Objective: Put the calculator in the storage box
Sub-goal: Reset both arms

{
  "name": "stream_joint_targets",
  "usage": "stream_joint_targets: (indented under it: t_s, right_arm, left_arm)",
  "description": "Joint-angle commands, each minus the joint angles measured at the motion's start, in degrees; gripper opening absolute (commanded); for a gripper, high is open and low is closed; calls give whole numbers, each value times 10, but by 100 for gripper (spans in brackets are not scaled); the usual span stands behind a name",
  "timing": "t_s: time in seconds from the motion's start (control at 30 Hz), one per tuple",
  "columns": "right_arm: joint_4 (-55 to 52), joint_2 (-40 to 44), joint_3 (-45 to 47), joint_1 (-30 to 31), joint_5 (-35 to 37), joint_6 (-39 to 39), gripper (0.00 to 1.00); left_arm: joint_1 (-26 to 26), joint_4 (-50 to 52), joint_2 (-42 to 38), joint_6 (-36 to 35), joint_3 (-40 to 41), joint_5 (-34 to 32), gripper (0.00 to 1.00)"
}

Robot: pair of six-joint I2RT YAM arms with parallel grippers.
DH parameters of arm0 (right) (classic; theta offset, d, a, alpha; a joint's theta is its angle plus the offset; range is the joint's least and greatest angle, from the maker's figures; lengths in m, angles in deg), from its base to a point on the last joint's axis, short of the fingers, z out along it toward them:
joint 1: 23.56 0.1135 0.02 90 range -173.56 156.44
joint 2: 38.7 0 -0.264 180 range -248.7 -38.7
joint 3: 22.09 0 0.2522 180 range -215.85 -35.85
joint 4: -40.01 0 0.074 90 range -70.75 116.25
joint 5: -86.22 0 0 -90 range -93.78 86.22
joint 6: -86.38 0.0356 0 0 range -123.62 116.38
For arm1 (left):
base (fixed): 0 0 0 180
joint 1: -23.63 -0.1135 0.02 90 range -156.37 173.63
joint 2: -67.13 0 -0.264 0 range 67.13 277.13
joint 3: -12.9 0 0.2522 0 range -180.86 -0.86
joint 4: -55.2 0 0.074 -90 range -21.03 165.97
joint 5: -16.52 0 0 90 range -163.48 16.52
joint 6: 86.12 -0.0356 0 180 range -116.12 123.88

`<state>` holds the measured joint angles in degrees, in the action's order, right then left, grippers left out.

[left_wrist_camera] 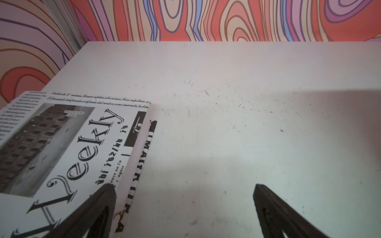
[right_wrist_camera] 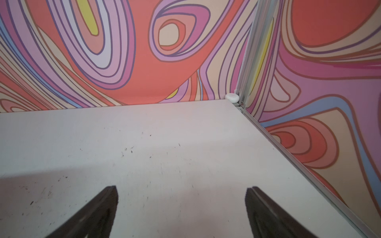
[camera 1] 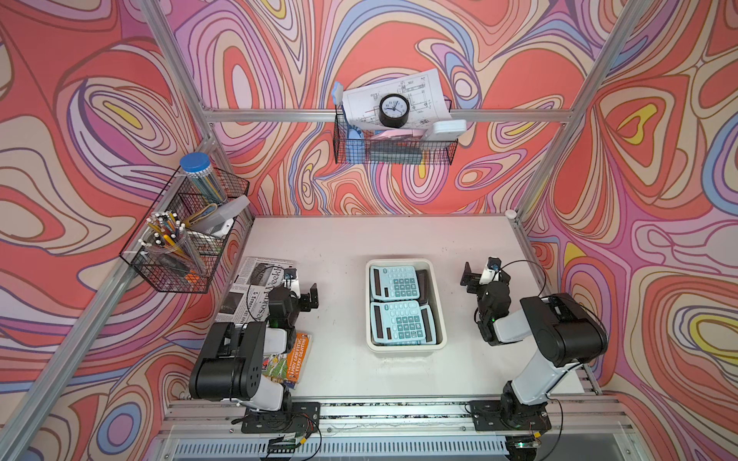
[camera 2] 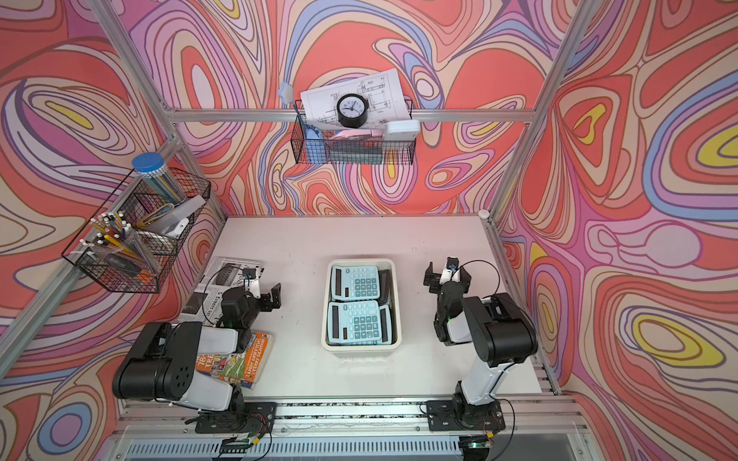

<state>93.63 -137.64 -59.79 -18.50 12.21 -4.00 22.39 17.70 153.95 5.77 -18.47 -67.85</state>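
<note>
The storage box [camera 1: 405, 348] [camera 2: 361, 346], a white tub, stands at the table's middle in both top views. Two light-blue calculators lie face up inside it, one at the far end [camera 1: 393, 282] [camera 2: 356, 282] and one at the near end [camera 1: 399, 322] [camera 2: 355, 322], with a dark object under the far one and another light-blue calculator under the near one. My left gripper [camera 1: 298, 288] [camera 2: 264, 293] [left_wrist_camera: 184, 186] hovers open and empty to the box's left, one finger over a newspaper's edge. On the box's right, my right gripper [camera 1: 485, 272] [camera 2: 447, 274] [right_wrist_camera: 182, 188] is open over bare table. Neither wrist view shows the box.
A newspaper [camera 1: 255, 287] [left_wrist_camera: 68, 148] and a colourful book [camera 1: 295, 359] lie at the table's left, partly under the left arm. Black wire baskets hang on the left wall [camera 1: 183, 239] and the back rail [camera 1: 393, 151], above the table. A metal rail [right_wrist_camera: 305, 164] edges the table's right side.
</note>
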Motion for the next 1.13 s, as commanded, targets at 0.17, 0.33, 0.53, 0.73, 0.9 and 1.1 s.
stream_joint_targets:
  t_s: [0.17,0.33,0.53,0.73,0.9,1.1]
  right_arm:
    - [-109,13,-22,-25,-39,20,98]
    - [-101,15,-18,-25,-37,17,98]
    - [-101,15,-19,-25,-37,17,98]
    - [-102,15,-19,-25,-37,18,98]
    - [-106,14,-21,-25,-38,18,98]
    - [-104,15,-19,-26,-39,19,98]
  left_arm:
    - [-3,16,14,-2,-44,-17,99]
    - [-3,20,11,-4,-44,-18,99]
    - [-3,18,10,-3,-43,-18,99]
    - [-3,18,11,-3,-43,-18,99]
    - [-2,18,11,-3,-43,-18,99]
    - [-2,18,11,-3,-43,-18,99]
